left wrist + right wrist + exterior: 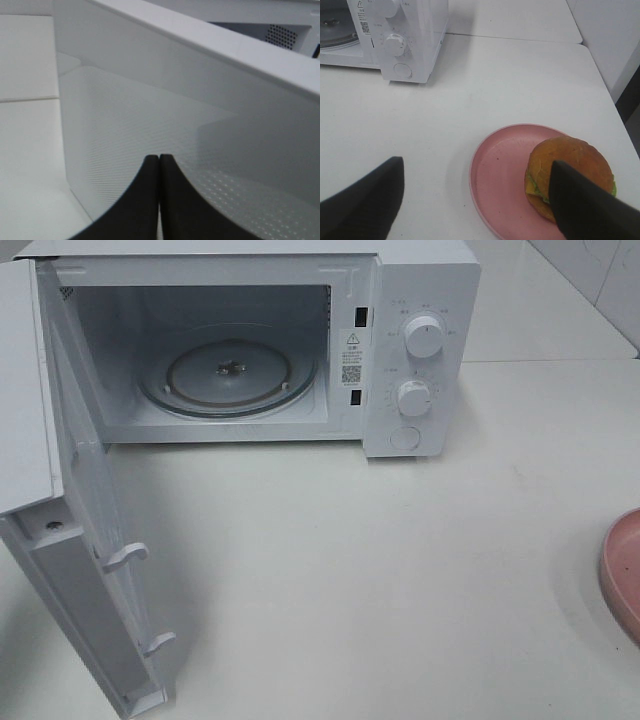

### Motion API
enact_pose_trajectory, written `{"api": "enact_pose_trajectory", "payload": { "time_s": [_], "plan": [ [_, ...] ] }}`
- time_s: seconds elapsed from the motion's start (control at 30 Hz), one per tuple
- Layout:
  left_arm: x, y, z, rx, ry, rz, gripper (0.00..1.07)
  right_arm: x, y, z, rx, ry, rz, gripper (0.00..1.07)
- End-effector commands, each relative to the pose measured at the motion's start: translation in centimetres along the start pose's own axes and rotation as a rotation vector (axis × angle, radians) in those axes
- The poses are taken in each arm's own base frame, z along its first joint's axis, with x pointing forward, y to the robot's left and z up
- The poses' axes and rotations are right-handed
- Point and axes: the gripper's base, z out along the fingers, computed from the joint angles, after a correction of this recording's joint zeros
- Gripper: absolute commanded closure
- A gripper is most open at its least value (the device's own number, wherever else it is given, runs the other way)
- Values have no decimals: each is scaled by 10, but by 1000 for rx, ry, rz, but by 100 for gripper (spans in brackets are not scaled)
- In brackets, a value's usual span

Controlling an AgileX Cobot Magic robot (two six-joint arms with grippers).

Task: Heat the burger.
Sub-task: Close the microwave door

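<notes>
From where I stand the risk sits mostly with the right gripper (pixel 475 200); it hangs above the pink plate (pixel 495 175) with the burger (pixel 565 165) lying off toward one finger rather than between the two, so a straight drop would, I'd guess, land a fingertip on the bun and squash or topple the tall stack; the glossy bun looks slippery too, and a pinch taken too high could slide the top off its layers; the plate sits near the table (pixel 400 560) edge on the right side, so a nudge could push it outward; the microwave (pixel 420 350) is well apart from the burger, its door (pixel 90 570) swung wide and the glass turntable (pixel 230 375) bare, so the carry is long and a loose hold could spill on the way in. As for the jaws: the right ones stand spread wide, holding nothing and touching nothing that I can see; the left gripper (pixel 159 200) has its fingers pressed flat together, empty, poised close against the outer face of the door, though whether it actually touches that panel I cannot tell.
</notes>
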Motion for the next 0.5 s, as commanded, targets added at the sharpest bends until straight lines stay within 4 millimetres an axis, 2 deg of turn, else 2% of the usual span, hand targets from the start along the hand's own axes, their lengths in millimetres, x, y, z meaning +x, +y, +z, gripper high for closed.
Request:
{"api": "enact_pose_trajectory", "payload": {
  "time_s": [0.03,0.27,0.5],
  "plan": [
    [1,-6,4,21,-15,-8,107,2,0,-3,5,-24,7,33],
    [6,-20,14,52,-26,-30,107,2,0,-3,5,-24,7,33],
    [0,-33,31,100,-36,-38,107,2,0,-3,5,-24,7,33]
  ]
}}
